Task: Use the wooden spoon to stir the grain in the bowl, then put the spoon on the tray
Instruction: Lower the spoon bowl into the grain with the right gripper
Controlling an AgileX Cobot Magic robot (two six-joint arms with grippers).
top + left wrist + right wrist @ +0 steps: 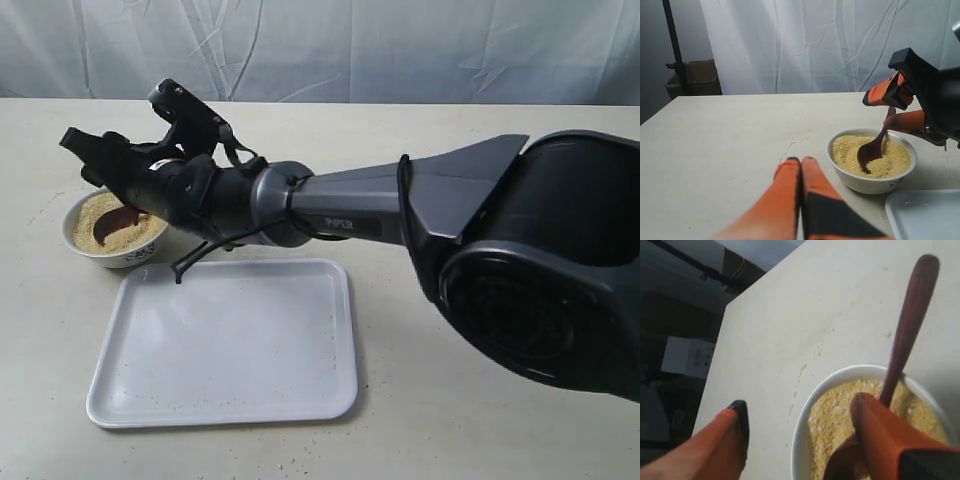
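Note:
The bowl (122,256) (865,182) (805,425) of grain (100,212) (896,161) (832,415) stands at the table's left, just behind the tray (230,345) (920,215). The wooden spoon (122,219) (871,151) (912,315) stands in the grain, its handle leaning over the rim. My right gripper (78,158) (877,111) (800,402) hovers over the bowl, open, with one finger (880,430) in front of the handle; I cannot tell if it touches. My left gripper (800,161) is shut on nothing, well above the table beside the bowl. It is out of the exterior view.
My right arm (380,210) stretches across the table above the tray's far edge. Stray grains lie on the table near the bowl. A white curtain hangs behind. Beyond the table stand a cardboard box (695,77) and a black pole (672,45).

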